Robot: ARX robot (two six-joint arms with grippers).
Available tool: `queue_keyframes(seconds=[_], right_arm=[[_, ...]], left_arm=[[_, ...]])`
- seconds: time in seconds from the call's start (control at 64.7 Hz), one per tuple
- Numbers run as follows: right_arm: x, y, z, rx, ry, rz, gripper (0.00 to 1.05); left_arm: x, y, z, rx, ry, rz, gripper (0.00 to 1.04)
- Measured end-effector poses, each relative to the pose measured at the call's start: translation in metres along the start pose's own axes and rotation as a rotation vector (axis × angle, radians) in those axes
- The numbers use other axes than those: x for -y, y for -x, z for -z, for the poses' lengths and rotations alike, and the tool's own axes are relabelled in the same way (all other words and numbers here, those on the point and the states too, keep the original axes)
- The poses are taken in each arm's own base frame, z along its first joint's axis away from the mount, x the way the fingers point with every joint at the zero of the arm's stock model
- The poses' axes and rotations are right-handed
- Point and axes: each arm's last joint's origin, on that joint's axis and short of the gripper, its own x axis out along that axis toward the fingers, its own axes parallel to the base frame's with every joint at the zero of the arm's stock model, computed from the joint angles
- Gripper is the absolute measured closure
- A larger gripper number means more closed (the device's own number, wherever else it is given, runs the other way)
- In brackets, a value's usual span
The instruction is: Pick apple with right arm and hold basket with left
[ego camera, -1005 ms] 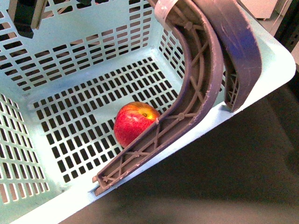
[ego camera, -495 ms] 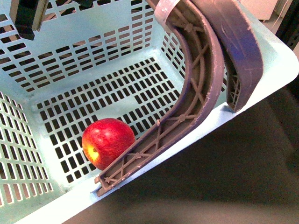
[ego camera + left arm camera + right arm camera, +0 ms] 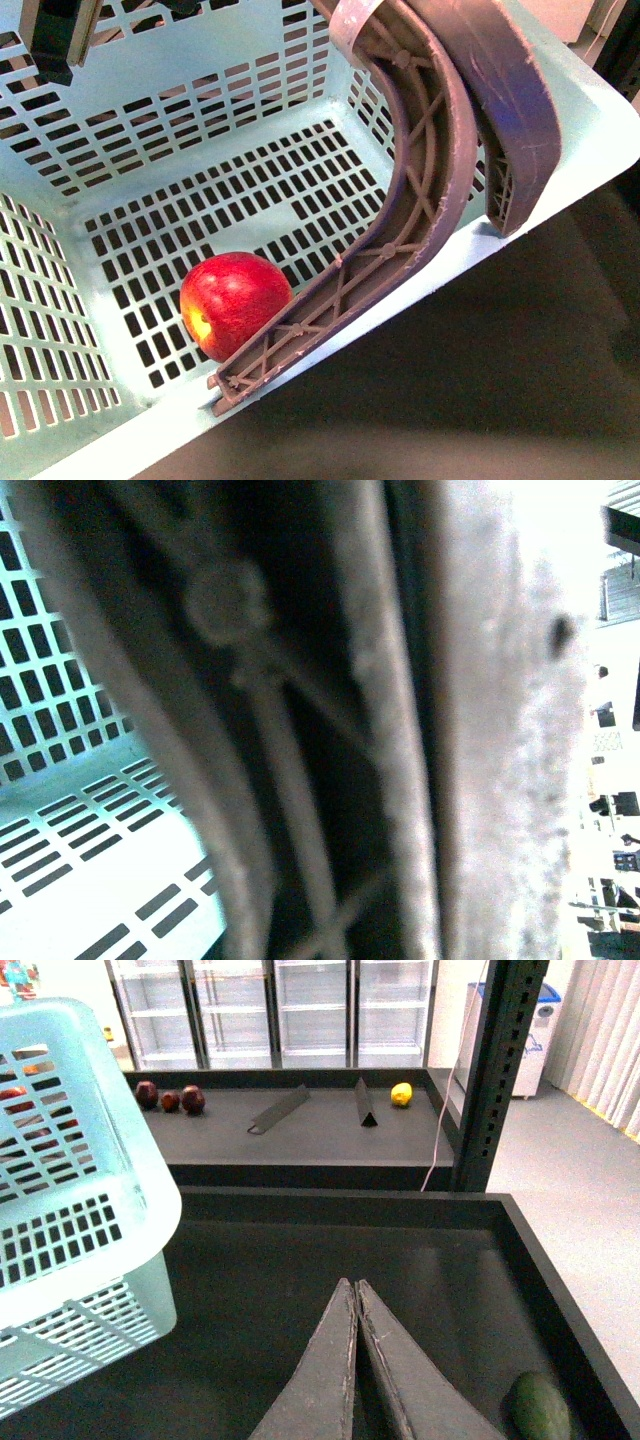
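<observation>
The red apple [image 3: 235, 303] lies on the slotted floor of the mint-green basket [image 3: 300, 150], against the near wall beside the lower end of a brown ribbed handle [image 3: 410, 200]. The basket is tilted and lifted. My left gripper is shut on the basket; its wrist view is filled by the blurred brown handle [image 3: 330, 730], with mint slotted wall [image 3: 60, 730] beside it. My right gripper [image 3: 355, 1285] is shut and empty over a dark shelf tray, apart from the basket [image 3: 70, 1210], whose corner shows beside it.
A dark green fruit [image 3: 540, 1408] lies in the tray's corner near my right gripper. On the far shelf sit small dark maroon fruits [image 3: 170, 1098], a yellow lemon [image 3: 402, 1094] and two dividers. A black slotted post [image 3: 500, 1070] stands at the tray's far corner.
The apple rolled across the basket floor from the middle toward the near-left part, turning its yellow patch sideways. It has stayed nearly still for the last half second. The basket shifted slightly.
</observation>
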Motion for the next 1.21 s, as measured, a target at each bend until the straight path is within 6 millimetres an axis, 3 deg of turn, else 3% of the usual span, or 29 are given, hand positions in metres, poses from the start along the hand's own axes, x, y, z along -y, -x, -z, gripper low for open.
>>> queue_keyframes(seconds=[0.557,0.912,1.144,1.206], right_arm=[[0.000,0.017,0.003,-0.006,0.000,0.000,1.03],[0.000,0.017,0.003,-0.005,0.000,0.000,1.02],[0.000,0.017,0.003,-0.005,0.000,0.000,0.66],[0.000,0.017,0.003,-0.005,0.000,0.000,0.51]], left_arm=[[0.000,0.000,0.000,0.001,0.001,0.000,0.90],[0.000,0.000,0.000,-0.001,-0.002,0.000,0.90],[0.000,0.000,0.000,0.000,0.000,0.000,0.90],[0.000,0.000,0.000,-0.001,0.000,0.000,0.90]])
